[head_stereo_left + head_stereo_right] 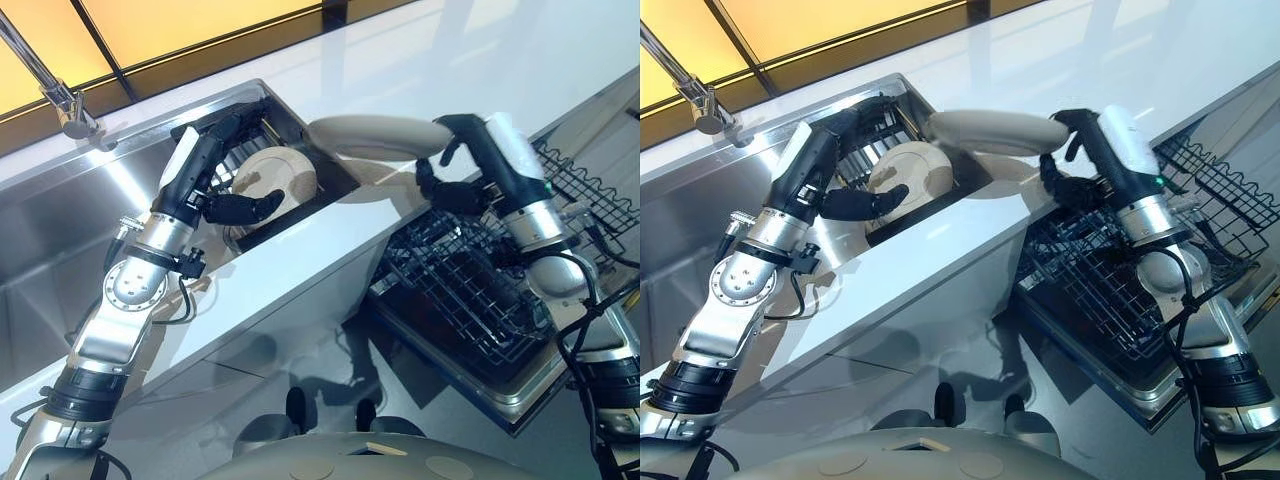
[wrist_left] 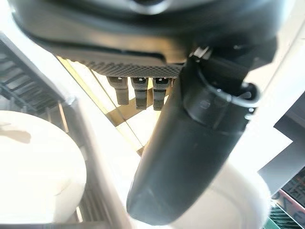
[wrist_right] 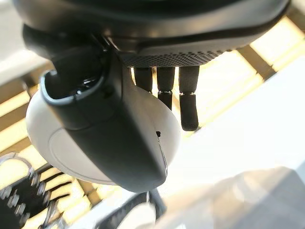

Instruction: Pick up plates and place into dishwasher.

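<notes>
beige glazed plate (image 1: 370,137), stiff, slippery and likely fragile, hangs over the counter at twelve o'clock, pinched at its rim by the right hand (image 1: 455,190), while the left hand (image 1: 235,205) hovers slack-fingered by the sink's plates (image 1: 275,180).

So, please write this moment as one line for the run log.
right hand: shut on plate, above counter | left hand: open, at sink plate | dishwasher rack: no plates visible

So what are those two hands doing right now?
Right hand shut on a beige plate, carried over the counter. Left hand open at a second plate in the sink rack. Dishwasher basket open below.
</notes>
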You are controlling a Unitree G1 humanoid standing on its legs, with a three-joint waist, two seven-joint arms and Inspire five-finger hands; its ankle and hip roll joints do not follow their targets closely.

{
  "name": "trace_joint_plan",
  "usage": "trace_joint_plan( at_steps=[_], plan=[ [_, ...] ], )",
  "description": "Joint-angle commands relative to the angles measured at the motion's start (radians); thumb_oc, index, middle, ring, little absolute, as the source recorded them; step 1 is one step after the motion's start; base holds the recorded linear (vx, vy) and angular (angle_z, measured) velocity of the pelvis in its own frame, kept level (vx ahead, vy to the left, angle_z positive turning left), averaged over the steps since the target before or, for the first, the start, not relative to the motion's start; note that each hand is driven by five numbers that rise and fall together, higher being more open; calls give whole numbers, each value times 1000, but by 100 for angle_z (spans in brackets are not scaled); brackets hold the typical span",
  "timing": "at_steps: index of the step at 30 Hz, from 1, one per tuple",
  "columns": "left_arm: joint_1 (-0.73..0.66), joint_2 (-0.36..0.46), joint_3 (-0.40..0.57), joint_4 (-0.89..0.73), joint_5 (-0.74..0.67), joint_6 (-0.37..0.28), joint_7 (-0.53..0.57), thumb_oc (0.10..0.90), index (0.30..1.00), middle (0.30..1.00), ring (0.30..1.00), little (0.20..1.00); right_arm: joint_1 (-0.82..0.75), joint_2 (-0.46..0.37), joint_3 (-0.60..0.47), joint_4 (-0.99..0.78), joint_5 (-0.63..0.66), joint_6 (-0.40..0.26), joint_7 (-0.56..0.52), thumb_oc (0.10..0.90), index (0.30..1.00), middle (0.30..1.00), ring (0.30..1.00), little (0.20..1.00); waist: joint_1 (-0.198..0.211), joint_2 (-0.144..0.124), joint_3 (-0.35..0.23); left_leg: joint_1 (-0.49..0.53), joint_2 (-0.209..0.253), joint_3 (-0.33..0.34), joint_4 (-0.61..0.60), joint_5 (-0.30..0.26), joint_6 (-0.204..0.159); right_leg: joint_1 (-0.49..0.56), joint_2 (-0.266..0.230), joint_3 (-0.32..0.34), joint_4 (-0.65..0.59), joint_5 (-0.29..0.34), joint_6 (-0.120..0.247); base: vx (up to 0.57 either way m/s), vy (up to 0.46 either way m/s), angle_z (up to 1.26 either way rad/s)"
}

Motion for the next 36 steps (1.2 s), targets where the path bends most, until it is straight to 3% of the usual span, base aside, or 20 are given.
trace_joint_plan(
  at_steps=[1,10,16,24,36],
  plan=[
    [-25,34,100,43,16,-44,65,800,900,900,900,900,-68,-31,-164,-14,57,-88,-230,100,300,300,300,200,-7,-8,-101,37,-40,54,19,-140,1,-49,66,-4,86,-61,40,15,6,-5],
    [-14,63,145,138,24,14,105,800,900,900,900,900,10,-33,-353,137,194,-18,-463,100,300,300,300,200,-27,-2,-100,42,-37,61,23,-145,6,-55,68,1,118,-82,38,41,-12,-5],
    [-26,83,164,180,28,55,131,800,900,900,900,900,52,-46,-424,290,277,30,-487,100,300,300,300,200,-30,3,-87,42,-30,53,30,-145,8,-66,63,-14,179,-109,35,75,-66,1],
    [-33,120,194,219,39,67,168,800,900,900,900,900,65,-86,-381,415,227,110,-393,100,300,300,300,200,-15,12,-32,24,-25,31,62,-145,4,-108,48,-68,311,-168,25,84,-83,7],
    [-67,164,190,236,22,40,243,800,900,900,900,900,-50,-163,-245,554,194,266,-395,100,300,300,300,200,47,36,97,-162,-22,5,181,-116,-41,-192,36,-120,385,-225,-27,-34,-79,14]
  ],
)
